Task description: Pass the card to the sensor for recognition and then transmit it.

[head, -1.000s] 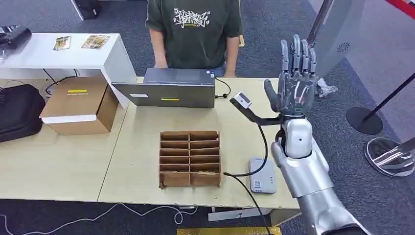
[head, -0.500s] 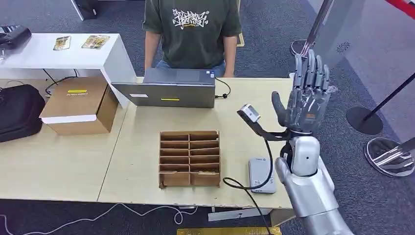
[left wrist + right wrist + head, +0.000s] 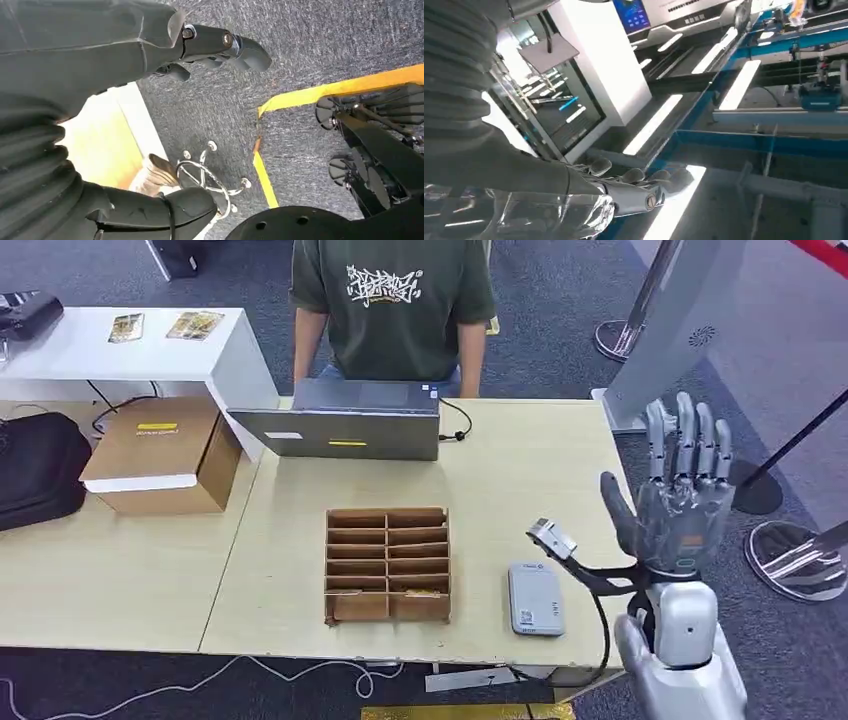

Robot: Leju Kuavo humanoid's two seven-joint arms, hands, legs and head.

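Shows the right hand (image 3: 680, 508) raised upright just off the right edge of the pale wooden table (image 3: 520, 455), fingers spread apart and straight, holding nothing. Shows the left hand (image 3: 150, 45) hanging low over grey carpet, thumb and dark fingers apart, likewise holding nothing.

Places the flat grey rectangular sensor (image 3: 535, 598) near the table's front edge, just beside the brown cardboard compartment tray (image 3: 387, 562) and apart from it. Finds a thin pale card (image 3: 425, 592) lying in the tray's front right compartment, the one nearest the sensor; too small to read as more than a flat slip. Puts a person in a dark green printed T-shirt (image 3: 392, 300) behind the far edge, past a grey laptop (image 3: 345, 420).

Reads as the very start of the pick-up step: no card in hand, nothing on the sensor, so probably none of the task done yet.

Calls next for bringing the right hand down and inward over the table, turning the palm down, and closing thumb against a finger on the card's edge. Demands care: narrow cardboard walls, a thin flat card, and the sensor close alongside, easily knocked
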